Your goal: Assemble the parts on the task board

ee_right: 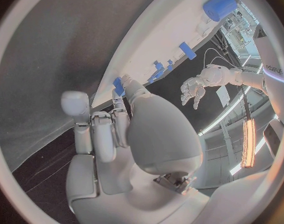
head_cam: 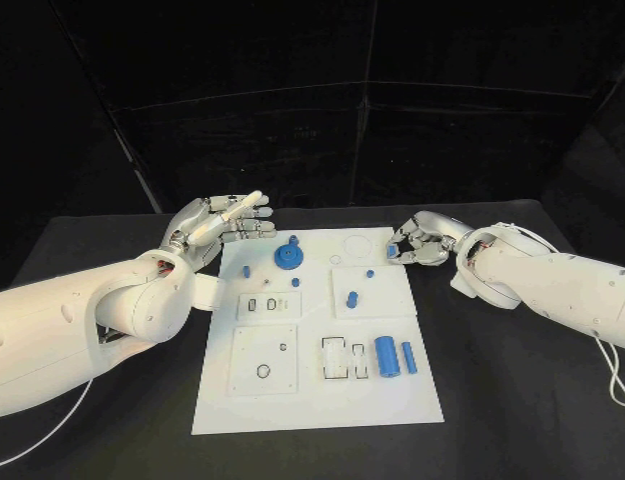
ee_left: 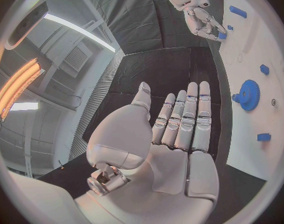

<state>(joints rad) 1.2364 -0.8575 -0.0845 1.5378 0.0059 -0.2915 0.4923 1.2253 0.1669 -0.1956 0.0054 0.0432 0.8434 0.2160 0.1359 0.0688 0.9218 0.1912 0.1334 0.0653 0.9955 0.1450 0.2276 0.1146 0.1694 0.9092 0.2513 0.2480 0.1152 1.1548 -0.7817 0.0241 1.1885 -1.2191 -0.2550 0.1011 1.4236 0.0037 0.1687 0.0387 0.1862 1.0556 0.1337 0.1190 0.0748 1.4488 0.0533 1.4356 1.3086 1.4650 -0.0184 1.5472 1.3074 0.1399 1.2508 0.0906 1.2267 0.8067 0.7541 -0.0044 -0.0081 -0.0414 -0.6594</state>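
Observation:
The white task board [head_cam: 312, 400] lies in the middle of the black table. A blue gear [head_cam: 288, 258] stands near its far edge, with small blue parts [head_cam: 353, 297] scattered around it. Two blue cylinders [head_cam: 386, 356] lie toward the near right. My left hand [head_cam: 226, 225] hovers open, fingers straight, off the board's far left corner; the gear [ee_left: 248, 94] lies beyond its fingers [ee_left: 190, 117]. My right hand [head_cam: 425, 243] is at the board's far right edge, fingers curled, pinching a small blue part [ee_left: 221, 35] that also sits at its fingertips [ee_right: 119, 86].
Black table [head_cam: 543, 400] surrounds the board on all sides, and a dark curtain closes the back. Empty outlined slots [head_cam: 266, 365] mark the board's near left. My white forearms [head_cam: 67, 320] come in low over both sides of the table.

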